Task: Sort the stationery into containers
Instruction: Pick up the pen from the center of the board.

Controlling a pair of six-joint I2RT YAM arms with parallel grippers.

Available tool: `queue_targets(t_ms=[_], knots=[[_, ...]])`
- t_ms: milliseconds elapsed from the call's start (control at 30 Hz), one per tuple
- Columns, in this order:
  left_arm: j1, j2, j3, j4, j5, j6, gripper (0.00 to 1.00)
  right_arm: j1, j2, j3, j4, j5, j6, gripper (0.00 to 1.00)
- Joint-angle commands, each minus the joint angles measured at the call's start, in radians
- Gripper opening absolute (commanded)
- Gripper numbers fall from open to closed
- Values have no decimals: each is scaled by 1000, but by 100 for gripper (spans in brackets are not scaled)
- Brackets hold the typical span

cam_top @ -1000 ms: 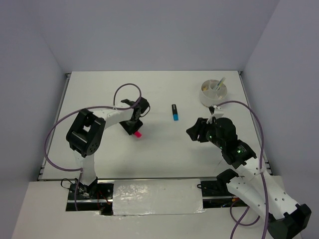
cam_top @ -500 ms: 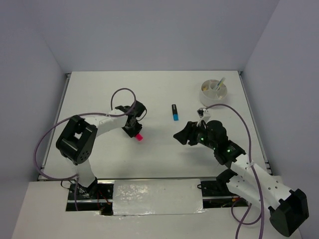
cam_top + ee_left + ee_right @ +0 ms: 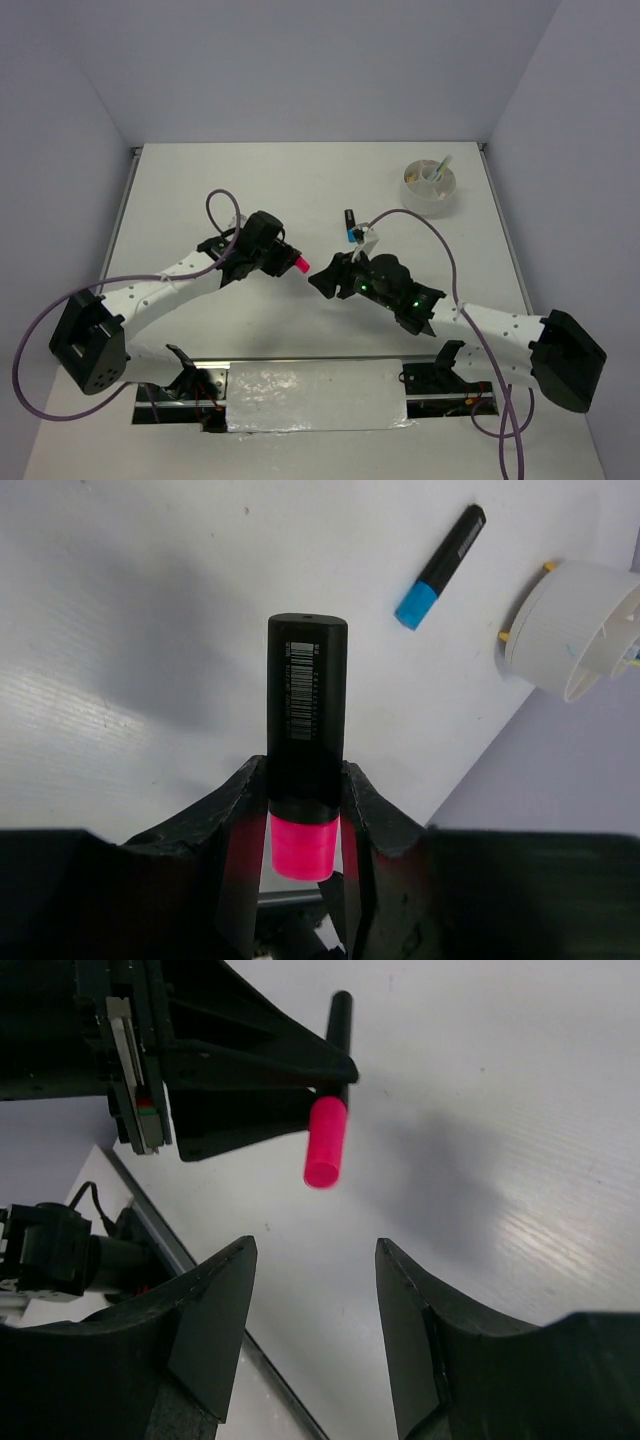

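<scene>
**Between the two grippers: a highlighter held out, cap first**

Clamped in the left gripper [image 3: 305,780] is the pink-and-black highlighter [image 3: 307,700]. It is pinched where the black barrel meets the pink cap and is lifted off the table [image 3: 200,190]. Its long axis runs nearly straight at the right gripper [image 3: 315,1250], with the cap nearest that gripper and the barrel pointing away.

The right gripper stands with its jaws parted and nothing in them. The cap is just ahead of the gap between them, near but not touching. This looks like a hand-over, and the right arm is the one placed to take it. Only the cap projects beyond the left fingers on the right gripper's side, so there is little room for a second grip.

Nothing lies between the cap and the jaws. A blue-and-black highlighter [image 3: 351,226] lies flat beyond the right gripper. The white bowl [image 3: 412,196] is well apart, farther out on that gripper's right.
</scene>
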Motion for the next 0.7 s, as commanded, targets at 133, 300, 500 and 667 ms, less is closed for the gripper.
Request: queue_targets(t_ms=[133,300,500,667], knots=[[-30,-72,-24,82,50,-80,0,196,140,103,211,347,-90,58],[-54,-124,-50,92,31,-108,0,233,192,132,189,532,-18,58],[-54,-179,-62,80,-2,-112,0,250,189,124,200,578,-8,59],[-54,-198,-76,95,10,-121,0,250,197,115,312,510,-91,50]])
